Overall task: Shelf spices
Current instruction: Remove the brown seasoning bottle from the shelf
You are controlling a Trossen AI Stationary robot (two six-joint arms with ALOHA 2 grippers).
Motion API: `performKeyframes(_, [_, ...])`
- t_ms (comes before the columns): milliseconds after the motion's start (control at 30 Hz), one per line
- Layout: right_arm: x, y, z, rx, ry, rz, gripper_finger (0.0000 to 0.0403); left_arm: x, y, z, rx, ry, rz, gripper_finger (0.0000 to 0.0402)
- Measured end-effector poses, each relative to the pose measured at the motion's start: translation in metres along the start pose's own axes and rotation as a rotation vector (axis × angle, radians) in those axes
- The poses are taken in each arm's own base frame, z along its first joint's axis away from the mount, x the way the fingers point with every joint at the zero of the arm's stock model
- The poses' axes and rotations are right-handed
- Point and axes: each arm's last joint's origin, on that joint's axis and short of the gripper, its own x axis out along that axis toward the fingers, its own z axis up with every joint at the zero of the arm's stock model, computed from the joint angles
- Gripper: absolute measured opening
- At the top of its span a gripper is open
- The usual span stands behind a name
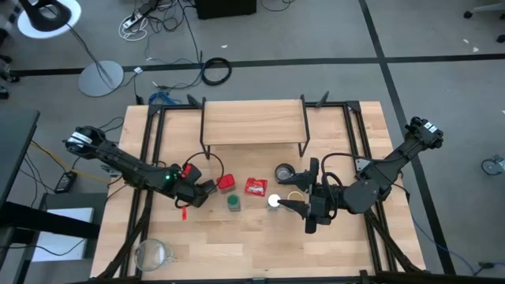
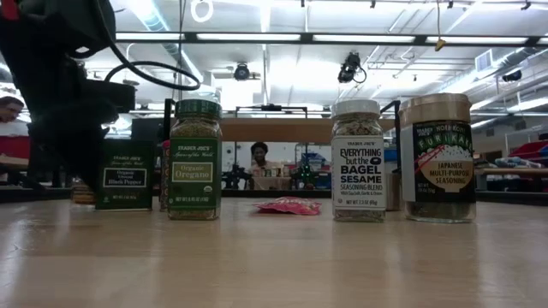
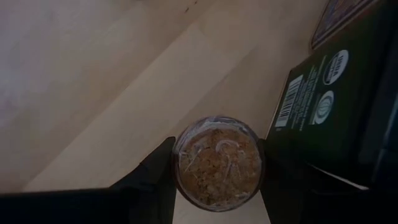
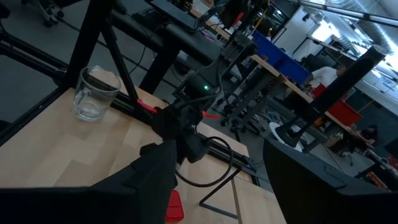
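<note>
My left gripper is shut on a small clear jar of brown spice, right beside the dark square tin. On the table stand the red tin, the green jar, the white-capped jar and the tan-lidded jar. My right gripper is open, high above the table, with nothing between its fingers. The shelf stands at the far side with a bare plank top. My left gripper pinches the small clear jar between its two fingers, one on each side of the round wall. The jar's clear top faces the wrist camera. Whether it is lifted off the table, I cannot tell.
A flat red packet and a round metal cup lie between the spices and the shelf. A glass mug sits at the near left corner. Black frame rails run along both table sides. Bare wood lies along the near edge.
</note>
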Motion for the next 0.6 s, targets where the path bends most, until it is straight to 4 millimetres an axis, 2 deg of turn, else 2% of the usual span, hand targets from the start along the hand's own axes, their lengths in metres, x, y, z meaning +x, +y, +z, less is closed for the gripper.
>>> performKeyframes(233, [0.0003,-0.0003,-0.0002,0.001,0.001,-0.001,0.024,0.0007,-0.002,0.001,-0.007,-0.018,-0.015,0.0176])
performKeyframes(467, [0.0005,-0.0005,-0.0003,0.003,0.001,-0.002,0.024,0.0034,-0.0013,-0.0024,-0.002,0.035,-0.019,0.0232])
performKeyframes(600, [0.0006,-0.0006,-0.0003,0.007,0.002,-0.002,0.024,0.0022,-0.0024,-0.0008,-0.026,0.021,-0.029,0.024])
